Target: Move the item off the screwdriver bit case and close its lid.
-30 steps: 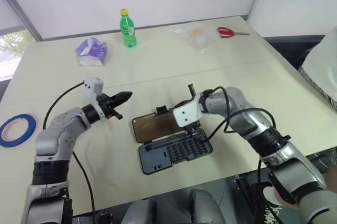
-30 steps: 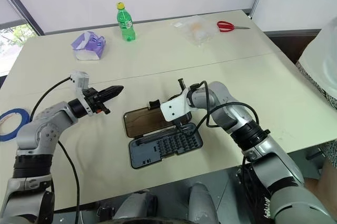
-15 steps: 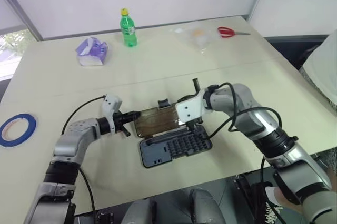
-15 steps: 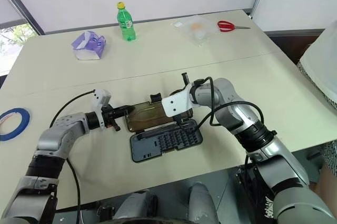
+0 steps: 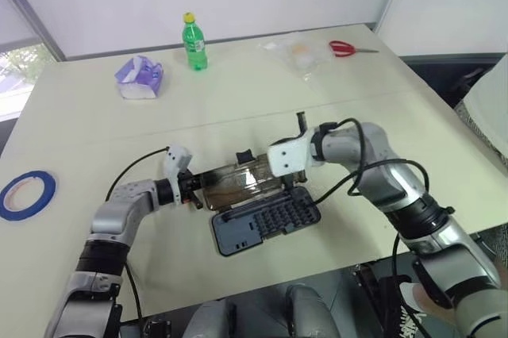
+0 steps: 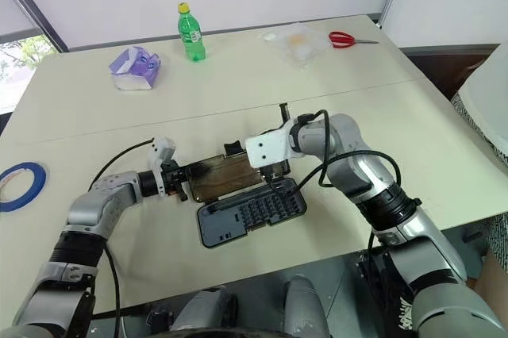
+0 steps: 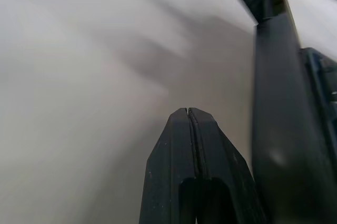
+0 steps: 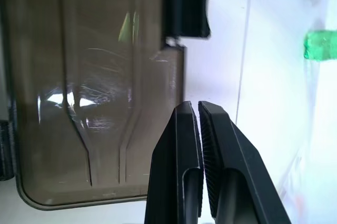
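Dark grey plastic marks the screwdriver bit case (image 5: 264, 223), which lies open on the pale table (image 5: 333, 116) just below the centre of the head-camera frame, its rows of small bits facing up. The lid (image 5: 238, 183), smoky brown and translucent, rises from the case's upper edge and stands tilted up off the table, with the black latch tab (image 5: 244, 155) at its top edge.

The left gripper (image 5: 196, 186) comes in from the left of the frame, low over the table, and its tip sits at the lid's left end; whether it touches the lid cannot be told. In the left wrist view its two black fingers (image 7: 174, 155) are pressed together with nothing between them, and the lid's dark edge stands just beside them.

The right gripper (image 8: 199, 116) reaches in from the right, its white wrist housing above the lid's right end in the head view. In the right wrist view its fingers lie closed against each other, holding nothing, over the lid's corner near the latch tab.

Toward the top of the frame, well apart from the case, stand a green bottle (image 5: 193, 41) with a yellow cap, a purple and white packet (image 5: 139, 78) to its left, a clear plastic bag (image 5: 298, 52) and red-handled scissors (image 5: 348, 48) at the upper right. A roll of blue tape (image 5: 25, 195) lies at the left edge
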Tool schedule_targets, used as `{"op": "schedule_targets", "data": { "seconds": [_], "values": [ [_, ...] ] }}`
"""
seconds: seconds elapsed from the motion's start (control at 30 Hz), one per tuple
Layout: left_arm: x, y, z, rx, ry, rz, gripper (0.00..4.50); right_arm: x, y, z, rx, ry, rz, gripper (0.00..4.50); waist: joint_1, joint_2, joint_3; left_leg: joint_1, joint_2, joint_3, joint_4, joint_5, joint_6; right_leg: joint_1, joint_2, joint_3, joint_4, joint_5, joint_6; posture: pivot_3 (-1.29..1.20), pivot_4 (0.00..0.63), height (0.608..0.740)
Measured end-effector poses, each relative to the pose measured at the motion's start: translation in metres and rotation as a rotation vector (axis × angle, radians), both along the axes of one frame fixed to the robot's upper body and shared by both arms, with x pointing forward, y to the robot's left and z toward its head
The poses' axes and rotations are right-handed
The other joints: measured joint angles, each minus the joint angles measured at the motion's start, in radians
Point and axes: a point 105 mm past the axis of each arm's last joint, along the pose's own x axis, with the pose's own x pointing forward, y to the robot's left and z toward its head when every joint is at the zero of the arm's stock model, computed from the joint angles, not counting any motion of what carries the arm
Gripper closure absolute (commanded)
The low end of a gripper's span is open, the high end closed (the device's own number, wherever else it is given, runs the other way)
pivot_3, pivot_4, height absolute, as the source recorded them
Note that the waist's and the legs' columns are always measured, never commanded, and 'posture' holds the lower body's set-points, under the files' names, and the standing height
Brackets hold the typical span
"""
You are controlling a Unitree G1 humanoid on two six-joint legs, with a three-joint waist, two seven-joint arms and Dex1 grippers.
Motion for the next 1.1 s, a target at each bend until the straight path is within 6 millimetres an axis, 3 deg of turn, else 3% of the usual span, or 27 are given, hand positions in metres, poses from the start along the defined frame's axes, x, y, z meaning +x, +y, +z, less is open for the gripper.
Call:
{"op": "schedule_targets", "data": {
  "seconds": [0.27, 0.37, 0.53, 0.73, 0.93, 1.1],
  "values": [
    [-0.005, -0.006, 0.01, -0.023, -0.012, -0.04, 4.5, 0.02, -0.03, 0.058, 0.276, -0.043, -0.233, 4.37, 0.01, 0.0, 0.0, 0.0, 0.0, 0.0, 0.0, 0.0, 0.0, -0.001, 0.0, 0.0, 0.0, 0.0, 0.0, 0.0, 0.15, 0.74],
    [-0.007, -0.006, 0.015, -0.018, -0.026, -0.06, 4.5, 0.025, -0.04, 0.069, 0.348, -0.054, -0.298, 4.37, 0.014, 0.0, 0.0, 0.0, 0.0, 0.0, 0.0, 0.0, 0.0, 0.0, 0.0, 0.0, 0.0, 0.0, 0.0, 0.0, 0.15, 0.74],
    [-0.017, -0.013, 0.032, -0.033, -0.047, -0.137, 4.5, 0.028, -0.047, 0.069, 0.386, -0.047, -0.354, 4.37, 0.015, 0.0, 0.0, -0.001, 0.0, 0.0, 0.0, 0.0, 0.0, 0.0, 0.0, 0.0, 0.0, 0.0, 0.0, 0.0, 0.15, 0.74],
    [-0.037, -0.016, 0.051, -0.011, -0.054, -0.278, 4.5, 0.029, -0.051, 0.056, 0.461, 0.044, -0.415, 4.37, 0.013, 0.001, 0.001, -0.001, 0.0, 0.0, 0.0, 0.0, 0.0, -0.001, 0.0, 0.0, 0.0, 0.0, 0.0, 0.0, 0.15, 0.74],
    [-0.058, -0.019, 0.047, 0.052, -0.006, -0.401, 4.5, 0.022, -0.043, 0.047, 0.519, 0.113, -0.411, 4.37, 0.013, 0.001, 0.002, -0.001, 0.0, 0.0, 0.0, 0.0, 0.0, -0.001, 0.0, 0.0, 0.0, 0.0, 0.0, 0.0, 0.15, 0.74],
    [-0.078, -0.022, 0.024, 0.092, 0.092, -0.496, 4.5, 0.018, -0.041, 0.038, 0.548, 0.158, -0.424, 4.37, 0.013, 0.002, 0.003, -0.001, 0.0, 0.0, 0.0, 0.0, 0.0, -0.001, 0.0, 0.0, 0.0, 0.0, 0.0, 0.0, 0.15, 0.74]
  ]
}}
